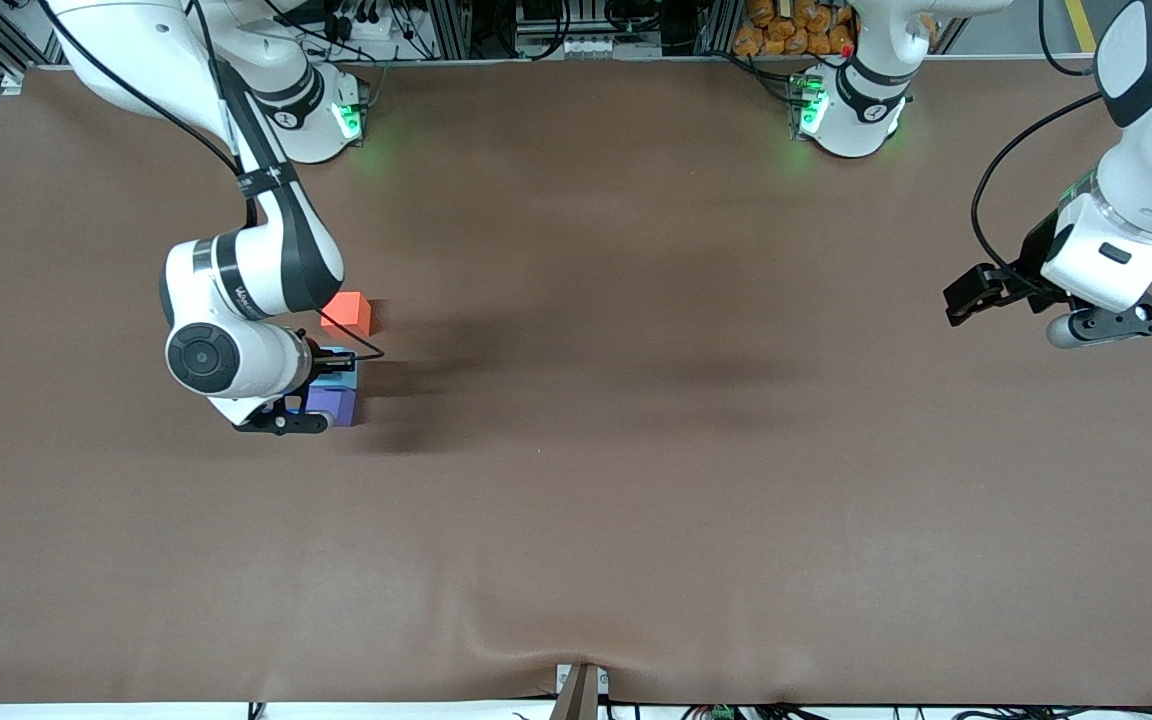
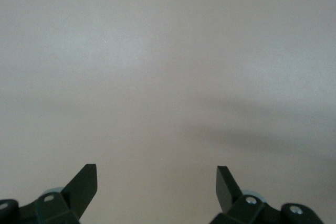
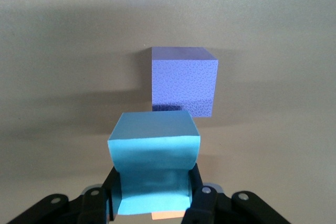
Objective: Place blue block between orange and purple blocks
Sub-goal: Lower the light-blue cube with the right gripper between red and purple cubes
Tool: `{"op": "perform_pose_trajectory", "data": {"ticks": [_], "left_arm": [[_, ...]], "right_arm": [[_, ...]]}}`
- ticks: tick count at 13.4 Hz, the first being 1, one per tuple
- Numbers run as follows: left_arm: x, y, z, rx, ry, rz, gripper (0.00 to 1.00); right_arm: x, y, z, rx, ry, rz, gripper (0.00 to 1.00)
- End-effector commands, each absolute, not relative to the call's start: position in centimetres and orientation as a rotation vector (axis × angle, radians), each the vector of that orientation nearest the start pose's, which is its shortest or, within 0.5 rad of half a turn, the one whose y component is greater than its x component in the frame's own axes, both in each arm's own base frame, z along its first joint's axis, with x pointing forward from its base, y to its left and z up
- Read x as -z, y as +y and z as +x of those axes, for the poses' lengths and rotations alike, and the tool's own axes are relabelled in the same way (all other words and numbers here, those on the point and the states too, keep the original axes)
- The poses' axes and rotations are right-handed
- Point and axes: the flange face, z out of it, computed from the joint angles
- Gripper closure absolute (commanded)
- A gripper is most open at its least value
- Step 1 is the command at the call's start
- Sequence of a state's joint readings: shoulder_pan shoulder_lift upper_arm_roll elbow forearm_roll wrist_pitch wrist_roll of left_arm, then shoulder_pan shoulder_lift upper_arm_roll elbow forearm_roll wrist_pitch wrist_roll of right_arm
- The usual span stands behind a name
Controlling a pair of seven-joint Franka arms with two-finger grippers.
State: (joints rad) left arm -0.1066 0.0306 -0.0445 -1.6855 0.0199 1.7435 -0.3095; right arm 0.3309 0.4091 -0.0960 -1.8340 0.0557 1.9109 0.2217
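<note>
My right gripper (image 1: 328,368) is shut on the sky-blue block (image 1: 340,358), low over the table. It holds the block above the gap between the orange block (image 1: 347,313) and the purple block (image 1: 333,405). In the right wrist view the fingers (image 3: 197,192) clamp the blue block (image 3: 153,150); the purple block (image 3: 184,80) stands just past it, and a sliver of the orange block (image 3: 168,215) shows under it. The blue block does not touch the table. My left gripper (image 1: 1131,320) waits open and empty (image 2: 157,174) above the left arm's end of the table.
The brown table cover (image 1: 636,450) is bare apart from the three blocks. The right arm's wrist and cable (image 1: 236,330) hang over the blocks and hide part of them in the front view.
</note>
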Motion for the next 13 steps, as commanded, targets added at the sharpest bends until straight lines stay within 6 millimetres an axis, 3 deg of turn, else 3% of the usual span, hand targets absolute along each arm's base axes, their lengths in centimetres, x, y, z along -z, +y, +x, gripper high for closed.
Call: {"op": "perform_pose_trajectory", "data": {"ticks": [1,5,13], "left_arm": [[-57.5,-8.4,56.2,0.077,-0.213,-3.123,0.0],[-57.3,-9.4,56.1,0.073,-0.187,-3.125,0.0],[-57.3,-10.7,55.9,0.073,-0.151,-3.127,0.0]], "right_arm": [[-28.6,13.4,56.8,-0.503,-0.022,-3.159,0.84],[-28.2,13.2,56.0,-0.488,-0.02,-3.158,0.84],[-23.9,11.9,54.0,-0.394,-0.042,-3.159,0.84]]}}
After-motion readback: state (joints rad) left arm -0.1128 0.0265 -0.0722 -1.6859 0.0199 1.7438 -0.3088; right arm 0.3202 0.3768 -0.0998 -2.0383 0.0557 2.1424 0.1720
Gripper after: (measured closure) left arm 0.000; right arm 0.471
